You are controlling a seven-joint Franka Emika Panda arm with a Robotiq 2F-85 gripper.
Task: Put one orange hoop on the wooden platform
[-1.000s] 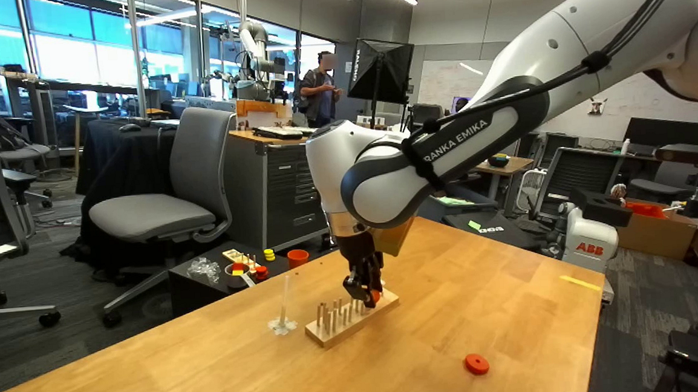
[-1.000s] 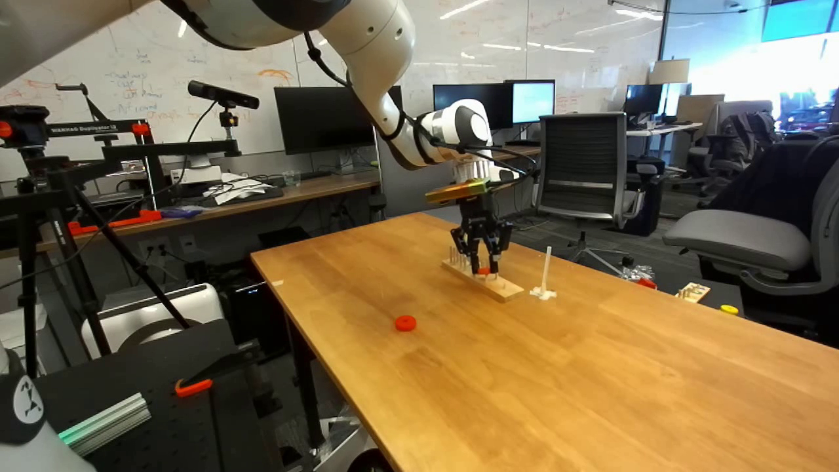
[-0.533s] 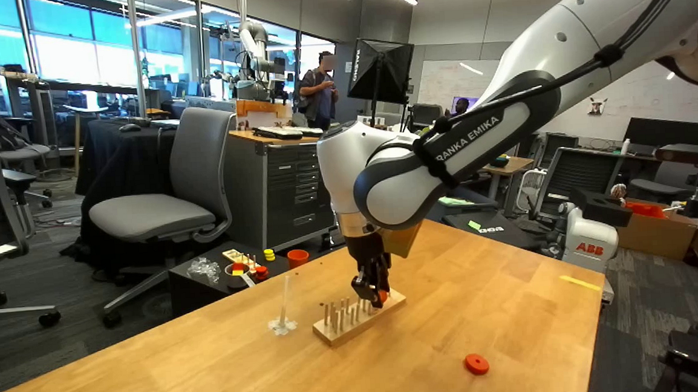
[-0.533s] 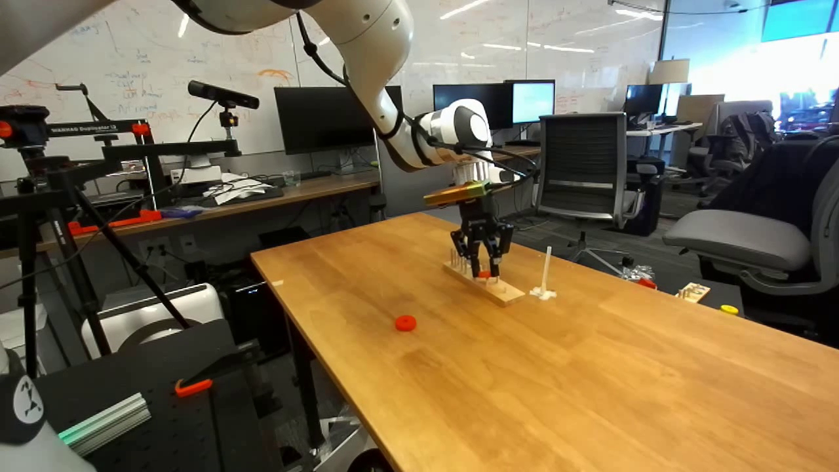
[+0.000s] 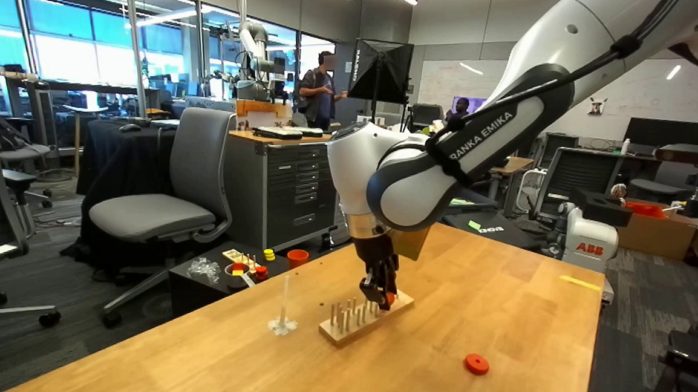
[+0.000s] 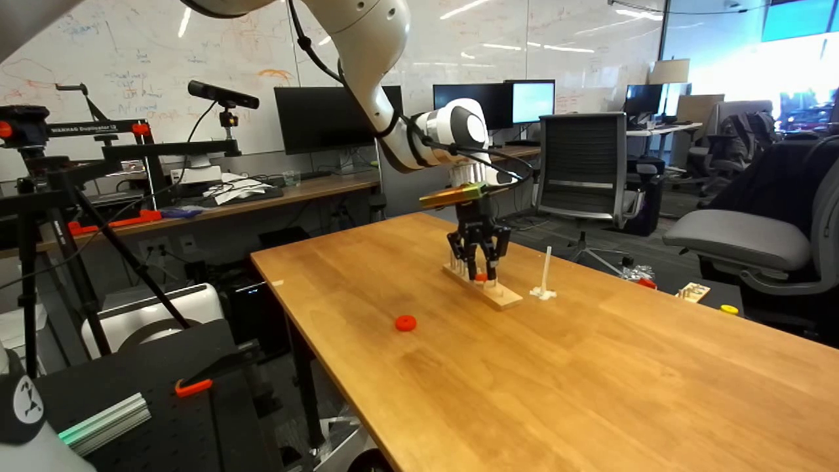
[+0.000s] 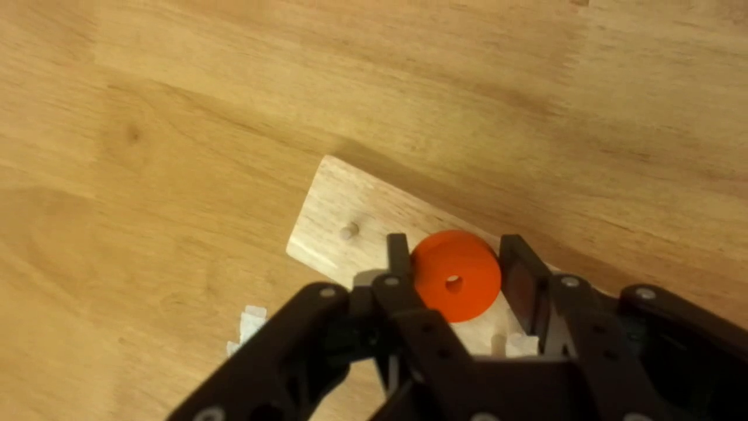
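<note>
The wooden platform lies on the tabletop in both exterior views (image 5: 337,337) (image 6: 503,299), with several thin upright pegs at one end. My gripper (image 5: 386,303) is over its other part and also shows in an exterior view (image 6: 482,275). In the wrist view the gripper (image 7: 454,250) is shut on an orange hoop (image 7: 470,263), with a finger against each side. The hoop is just above the platform (image 7: 312,234); I cannot tell whether a peg is in its hole. A bare peg (image 7: 349,231) stands near the platform's end. The other orange hoop (image 5: 476,364) (image 6: 406,323) lies flat on the table.
A thin upright stick (image 5: 284,303) (image 6: 546,272) on a white taped base stands beside the platform. A low black side table (image 5: 200,296) with cups, rings and another small peg board is beyond the table edge. A grey chair (image 5: 162,213) stands behind it.
The gripper with the hoop and the wooden platform have shifted together, rightward in an exterior view. The hoop stays between the fingers. The other hoop has not moved.
</note>
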